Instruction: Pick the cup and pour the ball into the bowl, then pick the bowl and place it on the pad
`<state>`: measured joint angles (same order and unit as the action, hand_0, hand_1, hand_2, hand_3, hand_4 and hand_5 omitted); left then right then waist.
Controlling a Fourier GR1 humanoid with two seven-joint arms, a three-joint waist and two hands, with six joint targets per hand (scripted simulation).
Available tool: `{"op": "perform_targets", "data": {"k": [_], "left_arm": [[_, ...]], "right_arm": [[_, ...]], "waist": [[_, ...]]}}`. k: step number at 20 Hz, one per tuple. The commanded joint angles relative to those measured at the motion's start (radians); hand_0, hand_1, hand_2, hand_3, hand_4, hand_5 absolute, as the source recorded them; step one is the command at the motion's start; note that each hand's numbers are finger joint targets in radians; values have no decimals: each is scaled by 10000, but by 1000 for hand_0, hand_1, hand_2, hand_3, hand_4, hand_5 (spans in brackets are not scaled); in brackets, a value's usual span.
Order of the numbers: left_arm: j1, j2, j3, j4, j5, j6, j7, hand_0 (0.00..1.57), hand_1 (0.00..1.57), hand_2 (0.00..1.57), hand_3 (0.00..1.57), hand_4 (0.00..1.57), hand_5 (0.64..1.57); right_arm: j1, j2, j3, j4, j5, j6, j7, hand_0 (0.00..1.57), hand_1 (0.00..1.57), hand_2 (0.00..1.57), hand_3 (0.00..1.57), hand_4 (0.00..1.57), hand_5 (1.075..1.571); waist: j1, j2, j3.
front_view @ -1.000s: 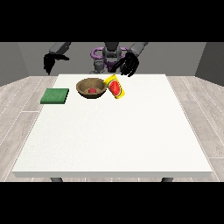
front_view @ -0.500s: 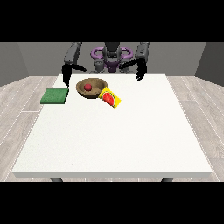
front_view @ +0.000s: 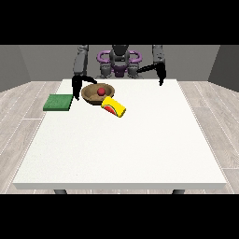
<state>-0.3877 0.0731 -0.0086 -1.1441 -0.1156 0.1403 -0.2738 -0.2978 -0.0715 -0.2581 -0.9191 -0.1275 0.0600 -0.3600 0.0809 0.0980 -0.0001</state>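
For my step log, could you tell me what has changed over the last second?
The cup was let go and lies tipped beside the bowl; the hand at the view's right withdrew. The hand at the view's left came down beside the bowl. The ball rolled about inside the bowl; bowl and pad stayed.

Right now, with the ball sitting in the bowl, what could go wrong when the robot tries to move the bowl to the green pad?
1. The yellow cup lies on its side right against the bowl, so moving the bowl might knock it and send it rolling.
2. The red ball sits loose inside, so a tilt of the bowl might spill it out.
3. The hand at the view's left hangs between the bowl and the green pad, so it might nudge the bowl before grasping.
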Motion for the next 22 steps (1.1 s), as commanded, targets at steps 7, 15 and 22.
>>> {"op": "perform_targets", "data": {"k": [7, 15, 22], "left_arm": [[455, 511, 236, -1083, 122, -780, 327, 0, 0, 0, 0, 0, 1566], [92, 557, 260, -1595, 242, -942, 248, 0, 0, 0, 0, 0, 1569], [-76, 618, 137, -1561, 317, -1279, 323, 0, 0, 0, 0, 655, 1531]], "right_arm": [[-927, -423, -192, 2592, -200, 57, -1371, 0, 0, 0, 0, 93, 1563], [-1115, -547, -921, 3654, -569, -1205, -462, 785, 785, 391, 0, 437, 1533], [-73, -994, 706, 3330, 2306, -4624, -409, 1571, 1571, 1571, 1562, 938, 1558]], "waist": [[90, 104, 5], [562, 959, 9], [1285, 865, -49]]}}
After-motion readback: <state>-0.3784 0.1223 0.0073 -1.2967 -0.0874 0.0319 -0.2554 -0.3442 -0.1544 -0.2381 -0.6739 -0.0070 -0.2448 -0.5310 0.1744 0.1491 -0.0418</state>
